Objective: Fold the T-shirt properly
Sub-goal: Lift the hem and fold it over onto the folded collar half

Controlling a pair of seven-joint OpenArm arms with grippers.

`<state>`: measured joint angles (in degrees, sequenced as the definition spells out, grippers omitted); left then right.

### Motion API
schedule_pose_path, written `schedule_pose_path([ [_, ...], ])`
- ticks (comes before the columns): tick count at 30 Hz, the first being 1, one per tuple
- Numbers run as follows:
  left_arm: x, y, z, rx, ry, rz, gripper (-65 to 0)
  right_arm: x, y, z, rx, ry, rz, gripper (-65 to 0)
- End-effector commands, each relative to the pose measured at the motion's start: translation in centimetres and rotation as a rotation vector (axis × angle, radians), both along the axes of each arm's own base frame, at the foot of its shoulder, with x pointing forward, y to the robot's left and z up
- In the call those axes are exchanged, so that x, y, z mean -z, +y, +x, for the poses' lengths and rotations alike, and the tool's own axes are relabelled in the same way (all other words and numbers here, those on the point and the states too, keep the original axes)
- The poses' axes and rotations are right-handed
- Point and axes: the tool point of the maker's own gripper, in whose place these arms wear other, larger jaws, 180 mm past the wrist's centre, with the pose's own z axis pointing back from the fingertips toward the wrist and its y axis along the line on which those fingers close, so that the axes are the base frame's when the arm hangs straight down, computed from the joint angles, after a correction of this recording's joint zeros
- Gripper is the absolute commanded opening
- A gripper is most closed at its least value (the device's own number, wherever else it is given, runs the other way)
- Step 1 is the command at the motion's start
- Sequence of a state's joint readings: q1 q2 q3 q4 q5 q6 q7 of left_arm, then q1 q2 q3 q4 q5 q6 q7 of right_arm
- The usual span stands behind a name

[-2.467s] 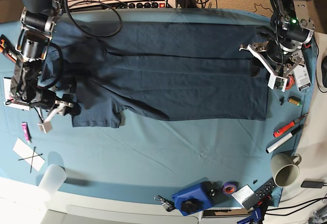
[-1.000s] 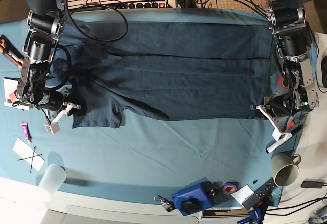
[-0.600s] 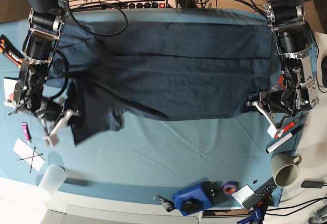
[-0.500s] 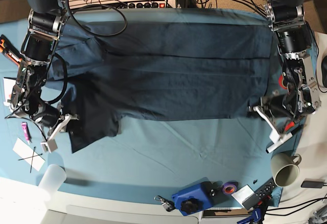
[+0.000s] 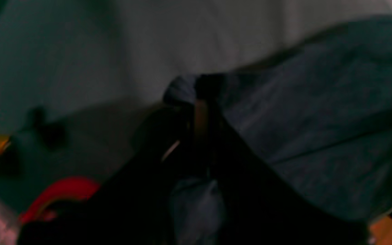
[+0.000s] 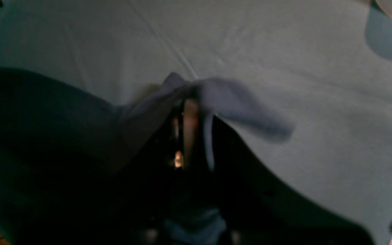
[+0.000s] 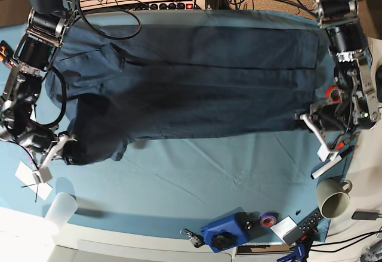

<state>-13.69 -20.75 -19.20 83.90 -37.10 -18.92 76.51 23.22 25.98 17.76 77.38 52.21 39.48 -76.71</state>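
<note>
Table covered with one teal cloth [image 7: 197, 172]; tan floor and a power strip [image 7: 156, 2] with cables beyond the far edge. Clutter on the near and side margins: one mug [image 7: 334, 197], one white cup [image 7: 60, 209], one blue tool [image 7: 225, 231], two tape rolls [image 7: 268, 219], one red-handled tool [image 7: 341, 145], one marker [image 7: 325, 165].

One shirt [image 7: 197, 77], dark navy, spread wide across the far half of the cloth, long creases running sideways, near hem roughly straight, sleeve bunched at the near corner on the base view's left.

Two arms. Left gripper [image 7: 309, 119] clenched on the shirt's hem corner; right gripper [image 7: 59, 147] clenched on the sleeve corner. Both wrist views blurred, fabric pinched between the fingers [image 6: 189, 115].
</note>
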Motion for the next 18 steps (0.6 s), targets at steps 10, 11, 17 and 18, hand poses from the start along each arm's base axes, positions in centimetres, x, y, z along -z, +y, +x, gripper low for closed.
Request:
schedule_pose_path([
  [10, -2.0, 2.1, -2.0, -0.001, -0.080, 0.074, -65.0, -0.1, -2.1, -3.3, 0.042, -0.011, 0.110, -65.0],
  [11, -2.0, 2.4, -2.3, -0.010, -0.081, 0.076, -65.0, -0.1, -2.2, -3.7, 0.047, -0.017, 0.112, -65.0],
  [17, -2.0, 2.3, -4.5, 0.010, -0.102, 0.023, -65.0, -0.2, -2.6, -7.0, 0.053, -0.037, 0.054, -65.0],
  [18, -1.8, 2.1, -4.9, 0.019, -0.096, 0.012, -65.0, 0.1, -2.5, -7.7, 0.048, -0.029, 0.039, -65.0],
])
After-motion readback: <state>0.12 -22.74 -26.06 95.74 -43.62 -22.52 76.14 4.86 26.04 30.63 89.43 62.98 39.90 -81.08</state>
